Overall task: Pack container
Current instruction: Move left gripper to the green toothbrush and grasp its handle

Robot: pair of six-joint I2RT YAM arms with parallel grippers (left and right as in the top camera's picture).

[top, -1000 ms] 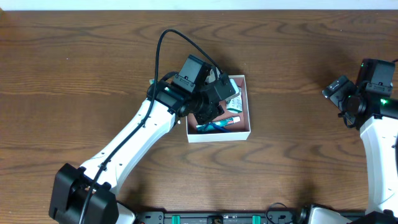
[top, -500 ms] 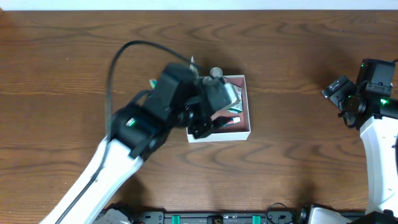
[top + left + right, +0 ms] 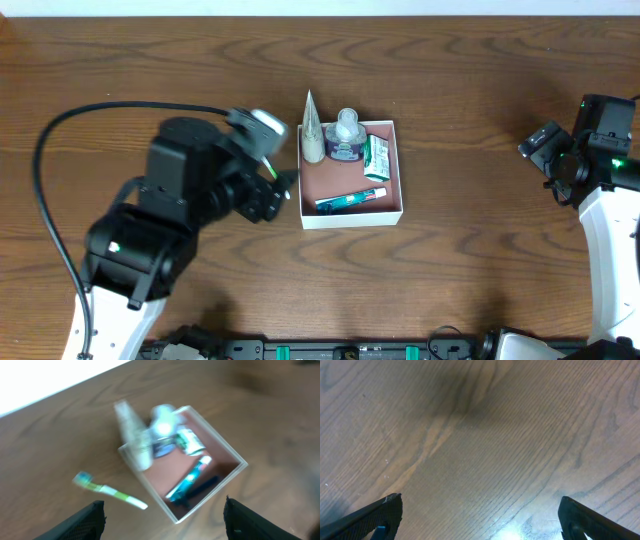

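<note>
Surface: dark brown wood-grain table [image 3: 470,70]; a pale strip runs along its far edge.
Arms: two, white with black wrists, the left one near the container and the right one well apart at the table's right edge.
Container: one, the container [image 3: 352,215], square with white walls and a pink-brown floor, near the middle of the table and just right of the left arm.
Contents, counted: four. A white tapering tube [image 3: 312,128] stands upright at the far-left corner. A clear-topped bottle [image 3: 347,140] with a bluish base is beside it against the far wall. A green packet [image 3: 376,157] is by the right wall. A teal-and-white tube [image 3: 350,199] lies flat along the near wall.
Outside the container: one green-and-white toothbrush [image 3: 107,491], lying on the wood just beside the left wall.
Left gripper [image 3: 162,522]: jaws spread wide, grasping nothing, hanging above the container and the toothbrush without touching either.
Right gripper [image 3: 480,517]: jaws spread wide, released, over bare wood.
Writing: print on the green packet and the flat tube is too small and blurred to read.
</note>
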